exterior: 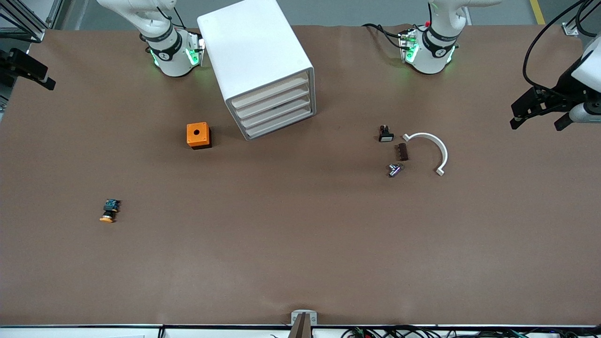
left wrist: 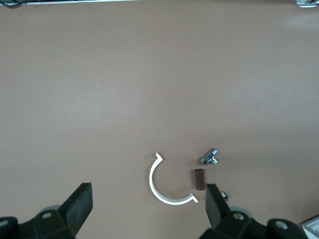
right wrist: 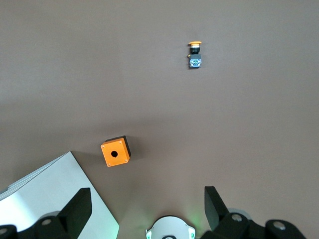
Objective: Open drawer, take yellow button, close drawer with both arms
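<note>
On the worktop (exterior: 300, 263) we find the button (exterior: 109, 211) nearest the front camera, lying on its side toward the right arm's end. Farther off lie a metal fitting (exterior: 394, 170), a brown block (exterior: 403, 151), a white arc (exterior: 429, 149) and an orange cube (exterior: 198, 135). Farthest stands the cabinet (exterior: 256, 61), its top drawer (exterior: 270, 93) shut. The left gripper (exterior: 540, 110) and right gripper (exterior: 30, 70) hang at the worktop's ends, jaws apart, holding nothing.
</note>
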Motion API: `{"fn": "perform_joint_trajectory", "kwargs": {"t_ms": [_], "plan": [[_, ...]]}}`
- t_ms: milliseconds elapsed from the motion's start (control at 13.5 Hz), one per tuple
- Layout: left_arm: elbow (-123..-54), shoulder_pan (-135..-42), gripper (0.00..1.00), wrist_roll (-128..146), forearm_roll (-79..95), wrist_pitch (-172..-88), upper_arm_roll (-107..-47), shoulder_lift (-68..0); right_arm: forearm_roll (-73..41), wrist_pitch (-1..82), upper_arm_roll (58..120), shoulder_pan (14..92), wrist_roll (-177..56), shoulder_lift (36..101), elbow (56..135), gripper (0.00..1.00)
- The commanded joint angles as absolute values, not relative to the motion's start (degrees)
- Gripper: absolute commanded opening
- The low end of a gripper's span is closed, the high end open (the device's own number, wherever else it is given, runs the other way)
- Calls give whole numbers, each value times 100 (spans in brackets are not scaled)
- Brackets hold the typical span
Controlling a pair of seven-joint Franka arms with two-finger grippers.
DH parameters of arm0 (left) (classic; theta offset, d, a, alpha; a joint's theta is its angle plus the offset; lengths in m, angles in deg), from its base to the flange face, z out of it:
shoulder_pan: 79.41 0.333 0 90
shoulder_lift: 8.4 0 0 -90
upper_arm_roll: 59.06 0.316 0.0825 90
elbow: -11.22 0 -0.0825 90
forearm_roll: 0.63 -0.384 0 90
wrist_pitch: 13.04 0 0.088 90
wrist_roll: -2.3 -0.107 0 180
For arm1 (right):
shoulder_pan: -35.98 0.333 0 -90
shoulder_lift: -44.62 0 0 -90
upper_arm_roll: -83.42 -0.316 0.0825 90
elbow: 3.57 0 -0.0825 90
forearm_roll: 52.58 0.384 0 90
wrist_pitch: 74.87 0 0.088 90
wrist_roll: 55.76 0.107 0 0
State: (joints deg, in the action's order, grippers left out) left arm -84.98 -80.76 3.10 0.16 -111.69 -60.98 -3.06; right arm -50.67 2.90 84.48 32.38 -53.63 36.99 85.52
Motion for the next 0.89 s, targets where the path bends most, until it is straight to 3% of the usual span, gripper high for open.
{"fn": "perform_joint_trajectory", "kwargs": {"t_ms": [0,295,812], "plan": [[-8449,-8020,100,370,-28,-10955,-6135,-296,-5082,344,8439,3264,-5303,3583,8651,100],[-8449,-8046,100,475,-20,-10472,-6144,-243,-5091,362,8430,3264,-5303,3583,8651,100],[-8449,-8055,100,572,-20,-10471,-6144,-252,-5091,397,8430,3272,-5303,3583,8651,100]]}}
